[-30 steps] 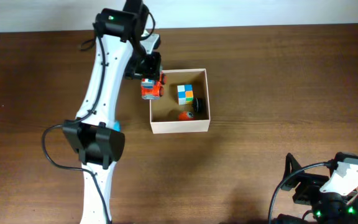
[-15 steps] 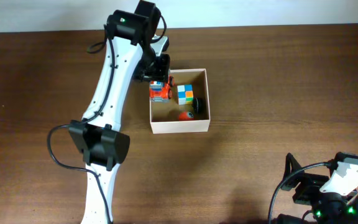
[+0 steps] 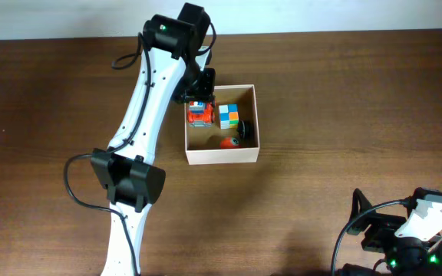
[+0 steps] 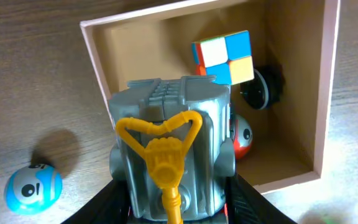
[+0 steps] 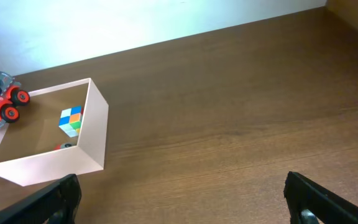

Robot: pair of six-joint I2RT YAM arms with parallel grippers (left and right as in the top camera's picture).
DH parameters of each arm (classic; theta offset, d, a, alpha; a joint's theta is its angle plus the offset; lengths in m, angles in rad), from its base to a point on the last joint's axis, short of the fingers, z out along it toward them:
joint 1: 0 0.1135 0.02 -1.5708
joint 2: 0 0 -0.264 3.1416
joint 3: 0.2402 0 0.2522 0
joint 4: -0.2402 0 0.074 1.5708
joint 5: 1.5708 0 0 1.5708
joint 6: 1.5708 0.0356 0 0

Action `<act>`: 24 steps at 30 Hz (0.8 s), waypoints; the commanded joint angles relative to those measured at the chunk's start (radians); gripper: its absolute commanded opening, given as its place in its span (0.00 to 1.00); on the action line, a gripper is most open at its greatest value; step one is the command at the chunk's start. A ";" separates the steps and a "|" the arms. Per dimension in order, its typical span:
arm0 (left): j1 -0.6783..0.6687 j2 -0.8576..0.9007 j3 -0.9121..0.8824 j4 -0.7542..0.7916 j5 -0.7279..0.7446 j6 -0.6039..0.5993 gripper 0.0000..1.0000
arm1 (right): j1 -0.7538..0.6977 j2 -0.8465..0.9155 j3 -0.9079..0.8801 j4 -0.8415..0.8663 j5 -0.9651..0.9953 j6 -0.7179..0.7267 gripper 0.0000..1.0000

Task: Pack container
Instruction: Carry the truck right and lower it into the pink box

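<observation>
The container (image 3: 253, 123) is a square cream-walled box with a tan floor; it also shows in the left wrist view (image 4: 327, 93) and the right wrist view (image 5: 95, 137). My left gripper (image 3: 199, 107) is shut on a grey and red toy truck (image 4: 173, 143) with a yellow hook, held over the box's left wall. Inside the box lie a colour cube (image 3: 229, 116), an orange-red ball (image 3: 227, 142) and a black round thing (image 3: 243, 131). My right gripper (image 3: 405, 230) is open and empty at the near right, far from the box.
A blue ball toy (image 4: 33, 188) lies on the wooden table just outside the box's left wall; my left arm hides it in the overhead view. The table's far edge meets a white wall.
My left gripper has carried the toy truck to the right, further over the box's left part. The right arm has not moved.
</observation>
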 commanded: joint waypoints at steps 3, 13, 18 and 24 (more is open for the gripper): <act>-0.012 -0.002 -0.028 0.001 -0.025 -0.027 0.41 | -0.008 -0.008 0.012 0.003 -0.009 -0.004 0.99; -0.032 0.000 -0.076 0.046 -0.023 -0.035 0.42 | -0.008 -0.008 0.012 0.003 -0.009 -0.004 0.99; -0.045 0.002 -0.090 0.054 -0.024 -0.035 0.42 | -0.008 -0.008 0.012 0.003 -0.009 -0.004 0.99; -0.046 0.004 -0.170 0.103 -0.027 -0.062 0.42 | -0.008 -0.008 0.012 0.003 -0.009 -0.004 0.99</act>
